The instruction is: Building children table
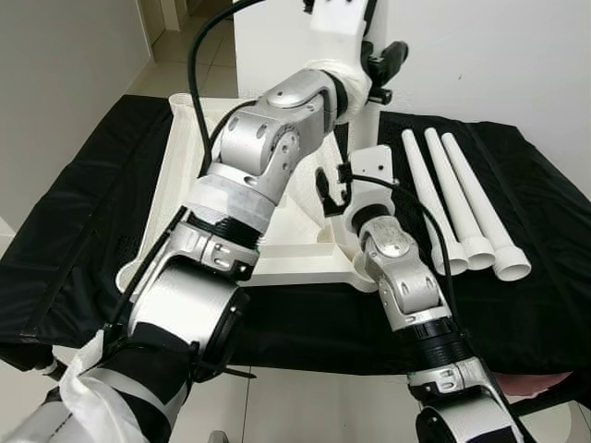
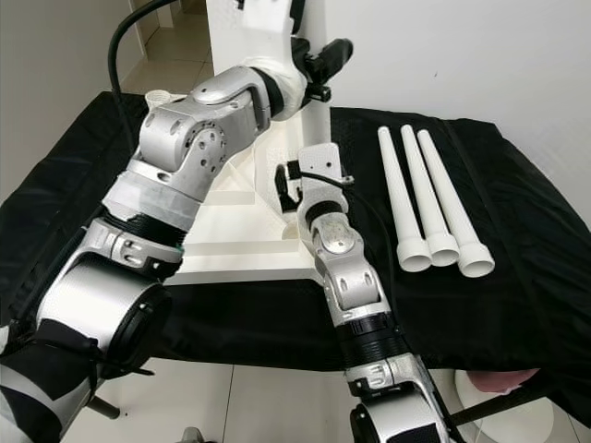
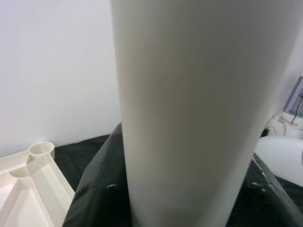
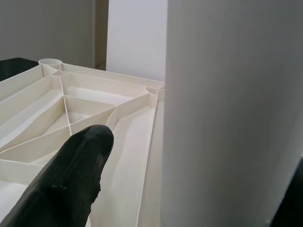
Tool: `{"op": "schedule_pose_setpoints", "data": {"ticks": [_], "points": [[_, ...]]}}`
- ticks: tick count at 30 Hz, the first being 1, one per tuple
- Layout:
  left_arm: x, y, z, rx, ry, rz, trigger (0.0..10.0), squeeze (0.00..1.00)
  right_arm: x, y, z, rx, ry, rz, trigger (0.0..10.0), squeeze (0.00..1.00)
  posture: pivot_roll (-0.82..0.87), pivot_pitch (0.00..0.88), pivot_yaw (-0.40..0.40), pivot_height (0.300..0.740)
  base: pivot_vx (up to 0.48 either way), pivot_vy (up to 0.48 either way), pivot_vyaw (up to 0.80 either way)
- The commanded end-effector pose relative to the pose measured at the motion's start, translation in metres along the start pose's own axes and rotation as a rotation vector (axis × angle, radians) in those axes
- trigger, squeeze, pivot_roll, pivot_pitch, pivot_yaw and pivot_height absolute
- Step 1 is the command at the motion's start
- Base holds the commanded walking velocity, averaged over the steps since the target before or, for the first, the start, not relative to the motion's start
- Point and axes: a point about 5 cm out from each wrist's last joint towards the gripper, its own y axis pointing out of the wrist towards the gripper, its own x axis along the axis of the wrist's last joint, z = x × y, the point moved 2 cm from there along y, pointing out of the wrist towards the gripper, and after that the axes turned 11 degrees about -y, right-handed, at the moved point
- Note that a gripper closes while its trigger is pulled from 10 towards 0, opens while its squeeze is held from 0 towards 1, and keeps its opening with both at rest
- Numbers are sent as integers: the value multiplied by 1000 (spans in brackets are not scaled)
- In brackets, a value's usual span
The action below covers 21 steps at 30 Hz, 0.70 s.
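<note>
Keep the upright leg (image 2: 317,101) plumb in the tabletop's (image 1: 305,261) corner socket. Your left gripper (image 1: 383,69) clasps it high; your right gripper (image 2: 294,194) is low down, fingers (image 4: 66,182) spread around it. Three spare legs (image 2: 427,198) lie alongside on the black cloth (image 2: 517,277).

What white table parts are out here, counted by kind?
Tabletop: 1
Loose legs on the black cloth: 3
Upright leg at the tabletop's corner: 1
Total: 5
</note>
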Motion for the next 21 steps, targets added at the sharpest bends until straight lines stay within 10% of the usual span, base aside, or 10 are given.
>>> {"op": "schedule_pose_setpoints", "data": {"ticks": [1,9,10,13,14,21], "points": [[10,1,-11,-28,22,-41,10000,0,2,1,-1,-15,-10,-11,10000,0,60,45,-3,740,0,0,0],[9,3,-13,-31,23,-43,10000,0,4,4,-7,-56,-3,-12,10000,0,59,45,-6,740,0,0,0],[9,3,-13,-32,22,-43,10000,0,4,4,-7,-59,-2,-11,6431,0,59,45,-6,740,0,0,0],[10,4,-14,-34,24,-44,10000,0,3,5,-7,-60,4,-7,4157,0,60,46,-6,740,0,0,0],[10,4,-15,-35,26,-44,10000,0,0,5,-8,-72,10,6,0,0,60,46,-6,740,0,0,0],[11,4,-19,-37,32,-44,10000,0,-8,5,-10,-80,28,43,0,0,63,45,-5,740,0,0,0]]}}
